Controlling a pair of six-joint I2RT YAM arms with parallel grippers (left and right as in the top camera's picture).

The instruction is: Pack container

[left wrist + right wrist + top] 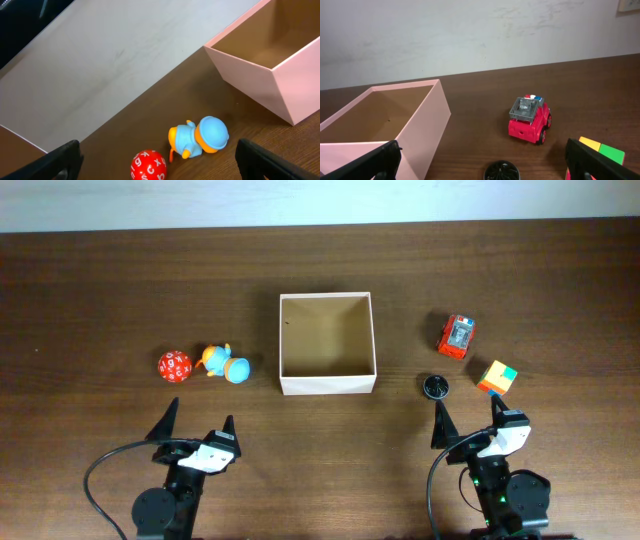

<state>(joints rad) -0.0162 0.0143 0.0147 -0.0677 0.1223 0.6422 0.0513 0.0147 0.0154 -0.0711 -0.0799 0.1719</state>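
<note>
The container (327,383), a square white box with a tan inside, stands open at the table's middle; it shows in the left wrist view (265,75) and the right wrist view (420,125). Nothing shows inside it. Left of it lie a red lettered ball (174,366) (148,166) and a blue-and-orange duck toy (225,364) (200,137). Right of it are a red toy truck (457,336) (530,118), a black round disc (434,387) (502,172) and a colour cube (497,377) (602,152). My left gripper (196,423) (160,162) and right gripper (468,416) (485,165) are open and empty, near the front edge.
A pale wall (470,35) runs behind the dark wooden table (100,300). Black cables (100,470) loop by the arm bases at the front.
</note>
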